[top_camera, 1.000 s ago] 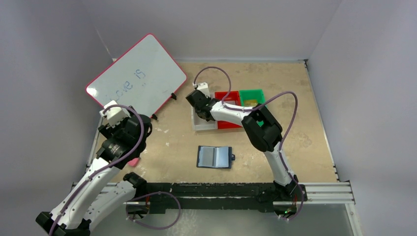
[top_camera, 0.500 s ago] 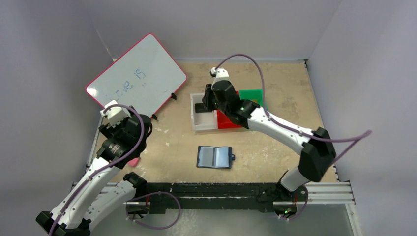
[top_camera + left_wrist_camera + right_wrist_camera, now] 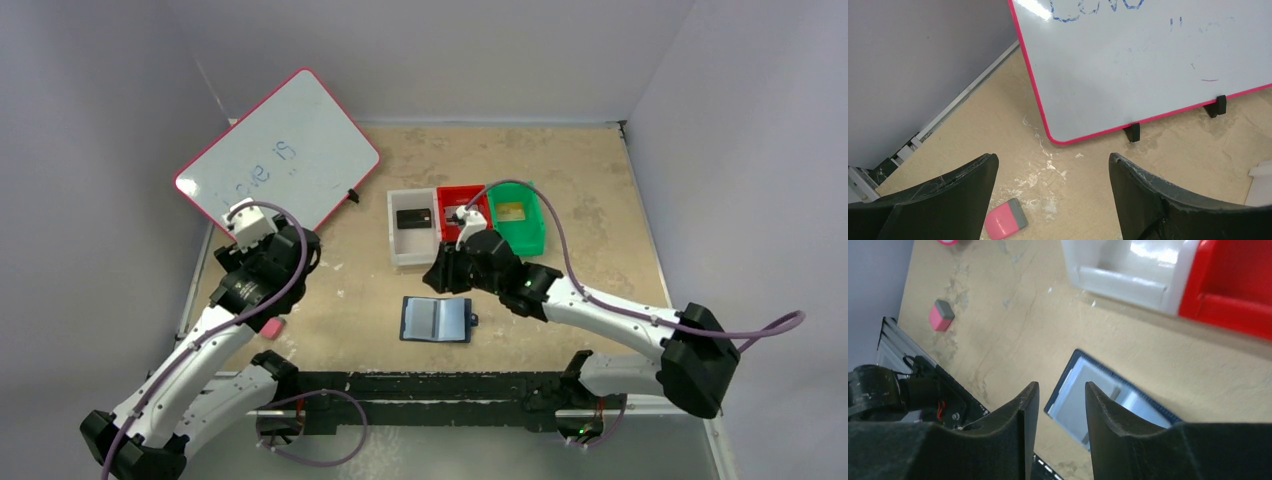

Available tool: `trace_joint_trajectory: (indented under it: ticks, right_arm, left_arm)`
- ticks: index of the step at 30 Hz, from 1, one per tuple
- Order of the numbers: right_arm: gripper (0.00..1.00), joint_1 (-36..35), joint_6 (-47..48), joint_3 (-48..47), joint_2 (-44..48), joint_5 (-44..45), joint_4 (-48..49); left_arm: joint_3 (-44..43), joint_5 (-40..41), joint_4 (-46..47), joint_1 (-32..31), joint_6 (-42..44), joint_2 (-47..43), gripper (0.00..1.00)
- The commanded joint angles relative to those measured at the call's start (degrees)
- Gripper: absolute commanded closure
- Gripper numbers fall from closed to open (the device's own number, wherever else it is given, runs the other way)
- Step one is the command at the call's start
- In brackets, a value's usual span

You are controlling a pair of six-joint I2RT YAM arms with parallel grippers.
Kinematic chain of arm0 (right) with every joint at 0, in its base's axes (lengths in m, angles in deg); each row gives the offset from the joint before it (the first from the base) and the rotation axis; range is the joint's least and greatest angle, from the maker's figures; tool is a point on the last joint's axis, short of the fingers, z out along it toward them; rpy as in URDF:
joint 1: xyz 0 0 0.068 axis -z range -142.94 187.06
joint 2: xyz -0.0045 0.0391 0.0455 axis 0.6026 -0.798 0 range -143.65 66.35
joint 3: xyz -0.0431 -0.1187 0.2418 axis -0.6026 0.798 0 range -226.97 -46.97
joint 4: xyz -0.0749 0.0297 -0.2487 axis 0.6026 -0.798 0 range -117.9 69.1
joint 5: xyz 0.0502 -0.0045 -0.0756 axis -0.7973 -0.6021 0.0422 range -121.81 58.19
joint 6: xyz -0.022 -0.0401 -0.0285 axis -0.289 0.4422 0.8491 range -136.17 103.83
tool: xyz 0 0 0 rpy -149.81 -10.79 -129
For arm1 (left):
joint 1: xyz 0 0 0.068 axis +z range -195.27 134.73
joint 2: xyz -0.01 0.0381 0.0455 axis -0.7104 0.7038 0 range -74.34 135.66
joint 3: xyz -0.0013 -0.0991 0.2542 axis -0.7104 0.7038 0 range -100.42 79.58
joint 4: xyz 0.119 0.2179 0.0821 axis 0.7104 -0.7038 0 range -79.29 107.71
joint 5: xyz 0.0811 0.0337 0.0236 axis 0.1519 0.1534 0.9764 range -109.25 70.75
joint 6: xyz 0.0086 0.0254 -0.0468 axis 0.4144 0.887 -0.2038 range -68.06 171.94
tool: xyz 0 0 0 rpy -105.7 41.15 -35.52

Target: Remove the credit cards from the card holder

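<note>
A beige table (image 3: 590,215) seen from above, with two robot arms bolted at its near edge. Closest to the arm bases, near the middle of the table, the dark blue card holder (image 3: 437,319) lies flat and open, its pale blue pockets facing up and a small tab sticking out of its right edge. Just beyond it, the right gripper (image 3: 441,275) hangs above the holder's far edge; in the wrist view its two dark fingers (image 3: 1018,427) are a narrow gap apart with nothing between them, and the open holder (image 3: 1108,400) shows below. To the left, a pink eraser (image 3: 270,328) sits on the table beside the left arm. The left gripper (image 3: 1053,200) is raised over the left side of the table, its fingers spread wide and holding nothing. Farther back stand three bins in a row, touching: a white bin (image 3: 392,230) containing a black card (image 3: 413,218), a red bin (image 3: 482,195) partly hidden by the right arm's cable, and a green bin (image 3: 538,215) containing a gold-tan card (image 3: 511,211). At the far left, a pink-edged whiteboard (image 3: 280,155) with faint blue writing stands tilted on small black feet.
</note>
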Motion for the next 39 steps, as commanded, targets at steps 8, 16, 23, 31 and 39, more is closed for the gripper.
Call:
trace_joint_trajectory:
  ticks: [8, 16, 23, 31, 39]
  right_arm:
    - [0.50, -19.36, -17.55, -3.19, -5.81, 25.37, -14.90]
    - [0.40, -23.72, -22.55, -11.39, -17.10, 32.05, -20.92]
    - [0.36, -24.01, -23.83, -17.01, -24.95, 33.55, -25.26]
    - [0.37, -24.57, -26.39, -20.48, -29.19, 35.52, -30.30]
    - [0.37, -24.66, -27.26, -19.03, -29.20, 34.63, -29.85]
  left_arm:
    - [-2.40, -2.91, 0.13, 0.22, 0.58, -2.82, 0.19]
    - [-0.68, -3.67, 0.20, 0.27, -0.50, -8.60, 0.19]
    - [-0.57, -3.69, 0.30, 0.25, -0.52, -9.05, 0.19]
    - [-0.80, -3.78, 0.08, 0.27, -0.54, -8.61, 0.19]
    - [-0.64, -4.06, 0.22, 0.22, -0.36, -8.46, 0.19]
